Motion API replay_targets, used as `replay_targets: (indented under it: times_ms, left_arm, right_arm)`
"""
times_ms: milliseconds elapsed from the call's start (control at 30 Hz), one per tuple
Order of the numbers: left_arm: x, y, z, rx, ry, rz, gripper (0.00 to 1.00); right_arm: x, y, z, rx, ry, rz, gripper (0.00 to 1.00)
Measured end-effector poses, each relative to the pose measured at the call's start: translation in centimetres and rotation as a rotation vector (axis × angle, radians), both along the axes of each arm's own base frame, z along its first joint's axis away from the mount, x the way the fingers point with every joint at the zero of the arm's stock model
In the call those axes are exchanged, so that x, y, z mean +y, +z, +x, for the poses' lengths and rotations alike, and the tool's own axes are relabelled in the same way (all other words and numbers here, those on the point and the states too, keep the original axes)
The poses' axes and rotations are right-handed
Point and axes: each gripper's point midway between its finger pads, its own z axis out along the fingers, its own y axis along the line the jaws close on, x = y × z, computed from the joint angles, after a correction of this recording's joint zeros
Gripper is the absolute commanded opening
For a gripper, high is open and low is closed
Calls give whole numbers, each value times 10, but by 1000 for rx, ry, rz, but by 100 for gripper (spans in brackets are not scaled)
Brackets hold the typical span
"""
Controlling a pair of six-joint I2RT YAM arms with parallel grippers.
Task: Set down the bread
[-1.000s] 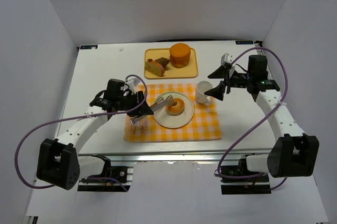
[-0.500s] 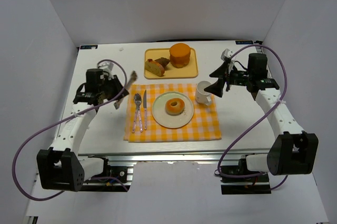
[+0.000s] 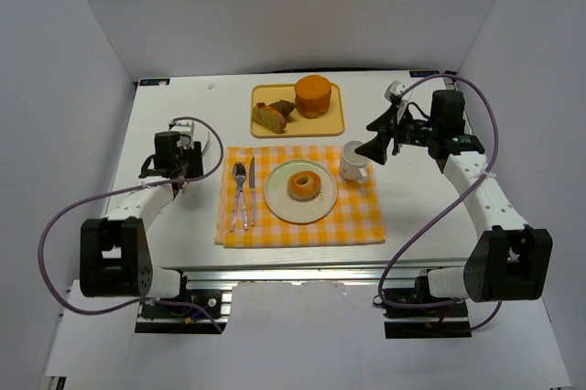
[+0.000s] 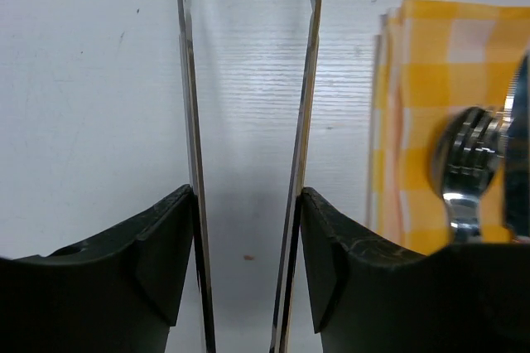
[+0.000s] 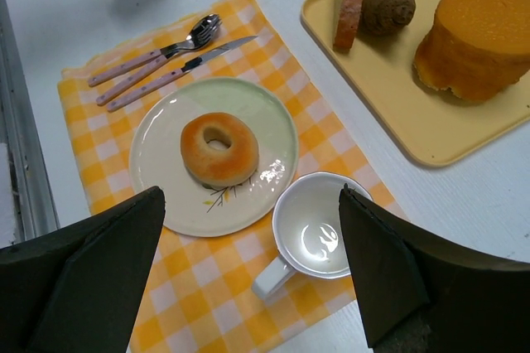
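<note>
Golden bread (image 3: pixel 304 185) well inside plate rim (image 3: pixel 275 205)

A white table (image 3: pixel 201 106) stands boxed in by plain, pale grey panels: a back wall (image 3: pixel 293 15), a left wall (image 3: pixel 55 134) and a right wall (image 3: pixel 549 88). An aluminium rail (image 3: pixel 302 273) edges its near side. The light is soft and even.

Noted a smooth, faintly sheened golden crust on the bread (image 5: pixel 219 149). Found glossy glazed ceramic on plate (image 5: pixel 269 133) and white mug (image 5: pixel 319 229), both with bright reflections. Recorded matt woven checked cloth for the placemat (image 5: pixel 207 287). Logged polished metal on fork (image 5: pixel 201 34) and knife (image 5: pixel 219 49), with pink plastic-looking handles. Observed a matt, pale-yellow, plastic-looking tray (image 5: pixel 389 113), a rough brown chunk (image 5: pixel 387 11) and a matt, finely porous orange cylinder (image 5: pixel 476 38). Confirmed a matt white table (image 4: pixel 83 79) with faint grain.
</note>
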Motion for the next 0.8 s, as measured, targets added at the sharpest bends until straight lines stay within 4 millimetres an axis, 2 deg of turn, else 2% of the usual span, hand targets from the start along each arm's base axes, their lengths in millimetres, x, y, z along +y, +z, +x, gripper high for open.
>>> replay_targets:
  times_ms: [167, 300, 400, 433, 600, 667, 800]
  left_arm:
    - [22, -31, 4, 30, 24, 15, 66]
    - [25, -54, 4, 69, 18, -21, 72]
    - [22, -67, 3, 96, 15, -60, 98]
    - [22, -68, 3, 99, 12, -63, 98]
    - [19, -64, 4, 83, 11, -94, 98]
    - [18, -55, 4, 65, 12, -100, 98]
    - [15, -11, 10, -55, 35, -137, 98]
  right_arm:
    - [-4, -1, 6, 13, -50, -11, 89]
    - [-9, 3, 14, 22, -126, -13, 90]
    - [-16, 6, 24, 38, -210, -11, 89]
    - [-18, 6, 28, 45, -240, -10, 89]
    - [-29, 2, 40, 97, -369, -9, 89]
    - [-32, 1, 42, 111, -399, -9, 89]
    - [-38, 0, 47, 118, -449, -14, 89]
